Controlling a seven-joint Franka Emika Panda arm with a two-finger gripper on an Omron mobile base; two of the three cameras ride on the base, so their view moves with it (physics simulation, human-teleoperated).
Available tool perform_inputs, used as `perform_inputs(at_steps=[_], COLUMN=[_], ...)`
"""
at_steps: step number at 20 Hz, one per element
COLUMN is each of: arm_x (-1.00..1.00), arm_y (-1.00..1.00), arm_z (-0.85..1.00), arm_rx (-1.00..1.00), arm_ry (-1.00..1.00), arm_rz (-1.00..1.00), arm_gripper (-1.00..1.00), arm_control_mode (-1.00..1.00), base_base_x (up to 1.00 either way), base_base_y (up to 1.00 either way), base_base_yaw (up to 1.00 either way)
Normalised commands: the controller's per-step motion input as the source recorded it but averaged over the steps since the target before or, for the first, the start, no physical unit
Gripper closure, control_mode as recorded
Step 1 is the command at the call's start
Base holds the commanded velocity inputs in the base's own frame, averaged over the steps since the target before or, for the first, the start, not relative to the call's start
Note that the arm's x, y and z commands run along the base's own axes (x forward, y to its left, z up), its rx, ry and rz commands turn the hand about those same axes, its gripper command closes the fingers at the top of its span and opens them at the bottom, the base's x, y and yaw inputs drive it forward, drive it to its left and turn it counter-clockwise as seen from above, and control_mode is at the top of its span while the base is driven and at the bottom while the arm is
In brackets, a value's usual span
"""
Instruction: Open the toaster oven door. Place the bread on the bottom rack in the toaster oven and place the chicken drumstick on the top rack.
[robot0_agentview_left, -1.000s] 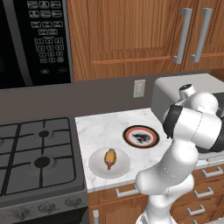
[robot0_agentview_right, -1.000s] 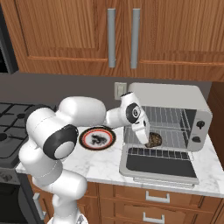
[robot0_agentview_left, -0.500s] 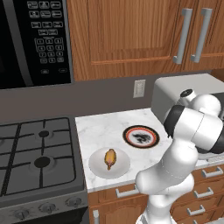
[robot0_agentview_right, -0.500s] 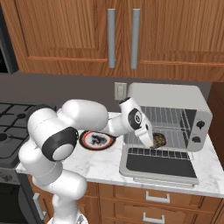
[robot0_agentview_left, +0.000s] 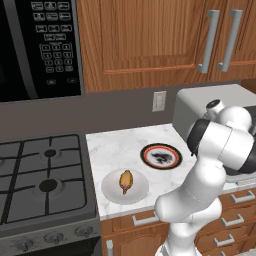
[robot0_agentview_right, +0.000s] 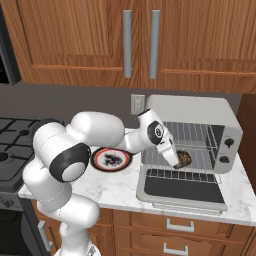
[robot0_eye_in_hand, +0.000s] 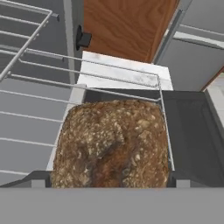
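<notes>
With the toaster oven door (robot0_agentview_right: 181, 186) folded down, your hand (robot0_agentview_right: 178, 164) sits jaws wide around the bread (robot0_eye_in_hand: 113, 144) on the bottom rack (robot0_agentview_right: 192, 159); the chicken drumstick (robot0_agentview_left: 125, 180) lies on its white plate (robot0_agentview_left: 109, 190), on the counter (robot0_agentview_left: 114, 149).

One toaster oven (robot0_agentview_right: 200, 120), two racks (robot0_agentview_right: 192, 131), one bread (robot0_agentview_right: 183, 159), one drumstick (robot0_agentview_left: 125, 181), two plates (robot0_agentview_left: 161, 156) and one microwave (robot0_agentview_left: 37, 47) were counted.
</notes>
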Motion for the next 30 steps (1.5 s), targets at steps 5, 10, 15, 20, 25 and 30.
perform_inputs(at_steps=[5, 10, 15, 20, 25, 30], arm_x=[-0.43, -0.45, -0.36, -0.28, -0.25, -0.3], arm_y=[0.0, 0.0, 0.0, 0.0, -0.01, 0.03], arm_z=[-0.53, -0.64, -0.67, -0.64, -0.53, -0.44], arm_rx=[0.0, 0.0, 0.03, 0.13, 0.14, 0.11], arm_ry=[0.2, 0.05, -0.01, -0.04, 0.0, 0.0], arm_rz=[0.0, 0.0, 0.0, -0.02, -0.01, 0.0], arm_gripper=[1.0, 1.0, -1.0, -1.0, -1.0, -1.0], arm_control_mode=[-1.0, -1.0, -1.0, -1.0, -1.0, -1.0], base_base_x=[0.0, 0.0, 0.0, 0.0, 0.0, 0.0], base_base_y=[0.0, 0.0, 0.0, 0.0, 0.0, 0.0], base_base_yaw=[0.0, 0.0, 0.0, 0.0, 0.0, 0.0])
